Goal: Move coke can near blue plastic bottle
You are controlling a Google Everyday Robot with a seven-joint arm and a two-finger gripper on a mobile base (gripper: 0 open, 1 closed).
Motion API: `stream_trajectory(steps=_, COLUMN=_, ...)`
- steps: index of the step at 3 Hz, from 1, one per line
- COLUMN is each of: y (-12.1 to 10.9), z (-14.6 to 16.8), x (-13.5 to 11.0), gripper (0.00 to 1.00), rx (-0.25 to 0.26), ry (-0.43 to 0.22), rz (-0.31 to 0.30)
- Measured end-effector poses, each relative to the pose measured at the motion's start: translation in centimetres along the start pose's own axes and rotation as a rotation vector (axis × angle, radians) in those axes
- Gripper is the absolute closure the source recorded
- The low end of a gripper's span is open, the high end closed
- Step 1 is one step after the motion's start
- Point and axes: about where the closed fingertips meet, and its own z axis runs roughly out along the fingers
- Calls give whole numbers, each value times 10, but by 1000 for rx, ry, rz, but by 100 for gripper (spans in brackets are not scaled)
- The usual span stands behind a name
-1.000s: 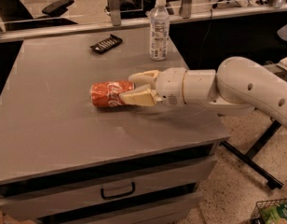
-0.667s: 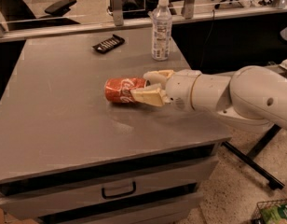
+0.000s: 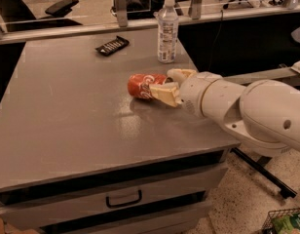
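The coke can (image 3: 142, 86) lies on its side near the right edge of the counter (image 3: 67, 130), in front of the blue plastic bottle (image 3: 167, 30) at the back edge. The gripper (image 3: 161, 82) seems to have both fingers closed on the can's right end. The can is probably light, thin-walled and smooth, so a gentle hold across its body is best.

An office: swivel chairs (image 3: 60, 6) beyond a glass partition (image 3: 91, 4), a grey drawer cabinet (image 3: 67, 126) under the hand (image 3: 162, 83).
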Motion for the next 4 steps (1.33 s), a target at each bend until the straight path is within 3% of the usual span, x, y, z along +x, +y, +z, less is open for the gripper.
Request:
stream_trajectory(steps=1, y=-18, z=5, x=4, gripper=100, rx=128, ry=1, rz=39)
stream_trajectory(steps=2, y=-26, z=15, x=8, gripper=100, rx=199, ry=-7, rz=68)
stream_trajectory(steps=4, y=-30, z=45, x=17, gripper=100, rx=240, ry=-23, rz=96)
